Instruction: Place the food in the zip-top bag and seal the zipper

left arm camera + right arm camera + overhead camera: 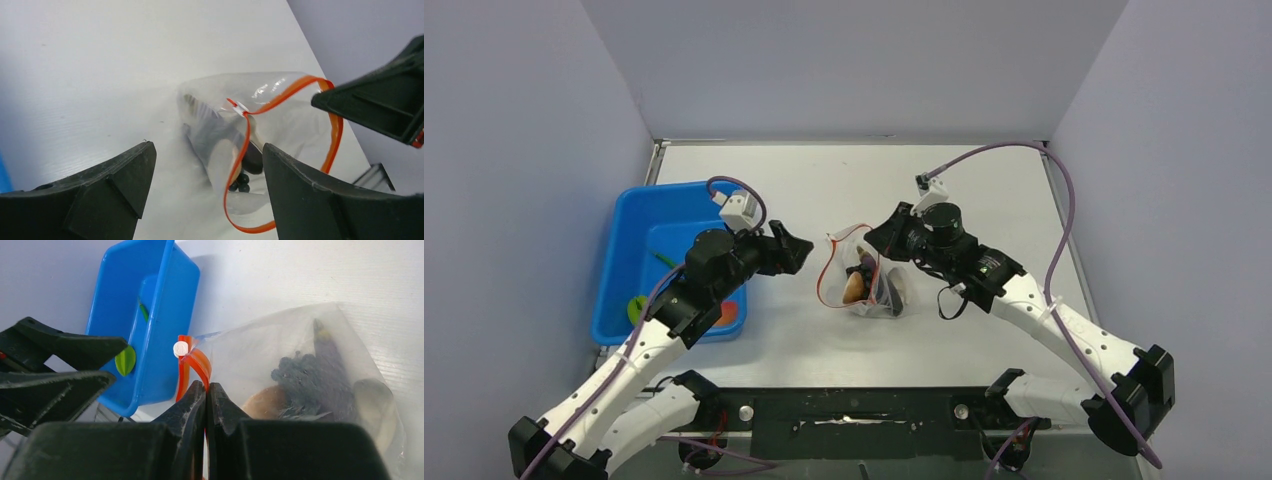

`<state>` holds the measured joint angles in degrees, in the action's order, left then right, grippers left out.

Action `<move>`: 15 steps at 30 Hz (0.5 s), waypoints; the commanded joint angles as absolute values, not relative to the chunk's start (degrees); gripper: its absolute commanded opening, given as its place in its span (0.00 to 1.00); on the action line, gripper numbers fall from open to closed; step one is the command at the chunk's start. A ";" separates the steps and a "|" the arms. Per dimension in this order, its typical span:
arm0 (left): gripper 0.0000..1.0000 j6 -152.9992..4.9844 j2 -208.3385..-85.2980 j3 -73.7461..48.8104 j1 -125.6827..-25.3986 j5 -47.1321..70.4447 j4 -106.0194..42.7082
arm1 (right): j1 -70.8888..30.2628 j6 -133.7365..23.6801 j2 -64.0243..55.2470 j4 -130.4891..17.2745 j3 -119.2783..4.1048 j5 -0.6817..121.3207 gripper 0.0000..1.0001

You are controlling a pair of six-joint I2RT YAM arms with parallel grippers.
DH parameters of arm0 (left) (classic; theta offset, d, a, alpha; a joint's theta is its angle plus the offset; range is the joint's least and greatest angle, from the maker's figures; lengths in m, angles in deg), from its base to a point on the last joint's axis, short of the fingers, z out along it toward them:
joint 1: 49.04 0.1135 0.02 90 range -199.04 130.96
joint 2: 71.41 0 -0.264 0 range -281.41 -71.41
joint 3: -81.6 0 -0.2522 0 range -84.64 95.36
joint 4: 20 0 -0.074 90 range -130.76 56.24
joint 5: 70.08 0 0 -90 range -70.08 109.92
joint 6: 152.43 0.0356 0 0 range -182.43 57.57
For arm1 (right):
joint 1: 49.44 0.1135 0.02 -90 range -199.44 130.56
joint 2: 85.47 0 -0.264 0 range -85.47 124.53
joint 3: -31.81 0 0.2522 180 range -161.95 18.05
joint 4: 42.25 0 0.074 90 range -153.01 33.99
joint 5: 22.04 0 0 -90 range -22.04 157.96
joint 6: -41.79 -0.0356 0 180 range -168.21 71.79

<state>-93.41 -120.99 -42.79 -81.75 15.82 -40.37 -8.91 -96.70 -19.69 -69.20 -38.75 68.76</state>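
zip-top bag point(280, 340): clear crinkly glossy plastic | tray point(165, 300): glossy blue plastic | table point(100, 75): matt white

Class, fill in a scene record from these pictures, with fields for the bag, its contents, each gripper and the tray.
Clear crinkly plastic bag: mouth open, unsealed
In bag: dark purple grape bunch, pale tan piece
Left gripper: open, empty, at bag mouth
Right gripper: shut on thin red zipper strip
Blue plastic tray: long thin green pod, lime-green round fruit, orange-red round fruit
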 commanded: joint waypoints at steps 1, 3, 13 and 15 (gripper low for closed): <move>0.79 -94.34 -118.46 -38.29 -81.59 31.84 -47.18 | -9.16 -95.68 -21.80 -65.23 -37.59 69.56 0.00; 0.80 -94.25 -117.86 -38.10 -81.29 36.86 -49.38 | -9.20 -95.11 -22.21 -65.49 -37.13 69.95 0.00; 0.77 -97.57 -119.92 -34.65 -75.59 58.70 -61.83 | -9.43 -91.85 -22.75 -67.15 -36.96 72.13 0.00; 0.67 -98.21 -120.99 -34.09 -70.39 58.00 -62.29 | -9.45 -91.43 -23.01 -67.11 -36.97 72.03 0.00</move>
<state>-95.97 -119.57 -38.20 -77.09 50.88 -59.21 -8.99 -93.58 -21.42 -68.98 -36.30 70.40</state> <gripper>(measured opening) 0.745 0.031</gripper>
